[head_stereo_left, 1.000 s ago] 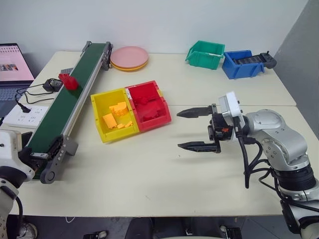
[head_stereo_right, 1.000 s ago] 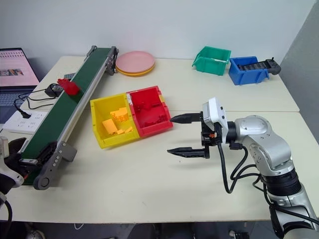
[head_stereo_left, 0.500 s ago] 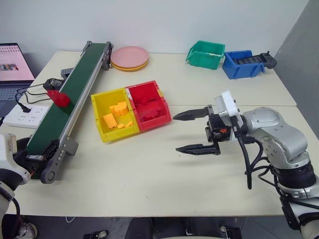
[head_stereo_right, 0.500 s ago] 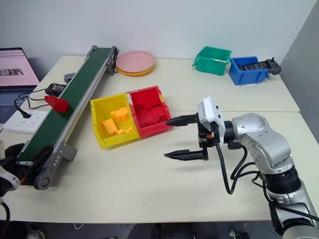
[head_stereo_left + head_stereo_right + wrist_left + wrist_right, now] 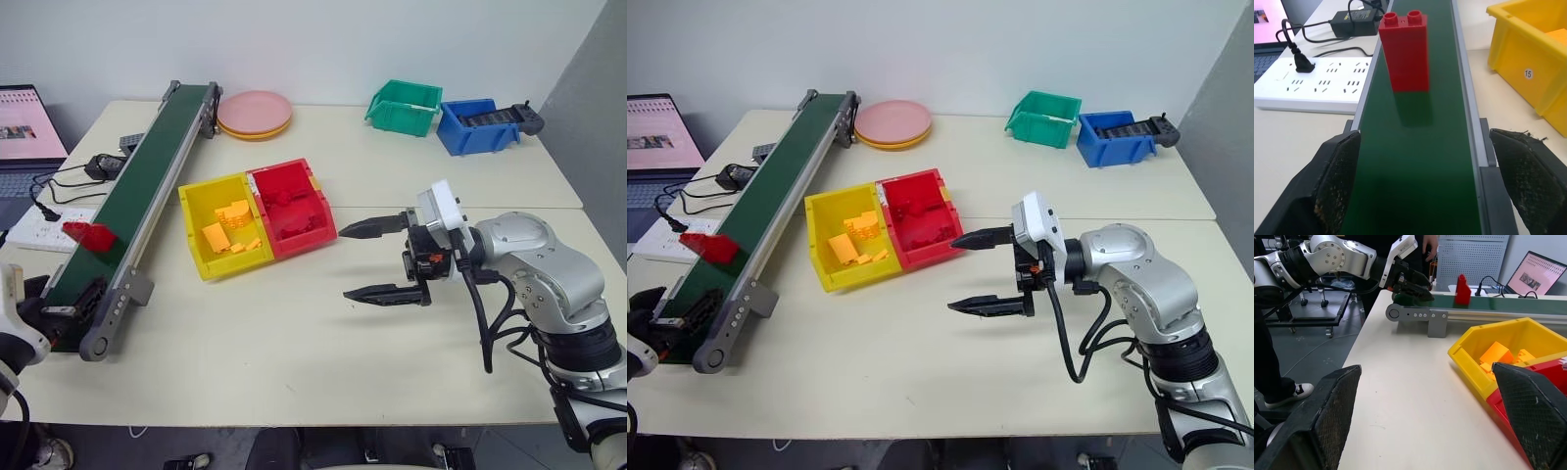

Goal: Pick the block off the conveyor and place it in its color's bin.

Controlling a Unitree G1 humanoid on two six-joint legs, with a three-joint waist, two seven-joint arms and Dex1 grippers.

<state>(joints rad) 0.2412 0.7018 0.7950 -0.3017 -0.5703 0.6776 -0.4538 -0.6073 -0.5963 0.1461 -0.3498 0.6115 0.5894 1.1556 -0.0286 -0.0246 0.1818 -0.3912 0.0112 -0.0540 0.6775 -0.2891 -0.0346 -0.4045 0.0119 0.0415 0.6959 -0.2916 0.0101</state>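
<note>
Waiting with its two black fingers spread wide, the left gripper [image 5: 1422,188] sits at the near end of the conveyor [image 5: 137,191], one finger outside each grey side rail, and it holds nothing. Between these fingers, in the left wrist view, the dark green belt runs away, and the red block [image 5: 1403,51] stands upright on it, two studs on top, not touching either finger. From the head views the block [image 5: 89,236] is on the belt close to the near end bracket, on the robot's left side of the table [image 5: 323,343].

The right gripper [image 5: 375,259] is also open and empty, its fingers pointing toward the robot's left, above bare table just beside the near corner of the red bin [image 5: 291,208]. The red bin holds a heap of red pieces and stands touching a yellow bin [image 5: 221,226] with orange-yellow pieces; both lie beside the conveyor.

Beyond the conveyor's left rail lie a white power strip [image 5: 39,227], a black adapter [image 5: 101,166] with cables, and a laptop [image 5: 24,137]. At the far side of the table are stacked pink plates [image 5: 255,114], a green bin [image 5: 404,106] and a blue bin [image 5: 475,124]
</note>
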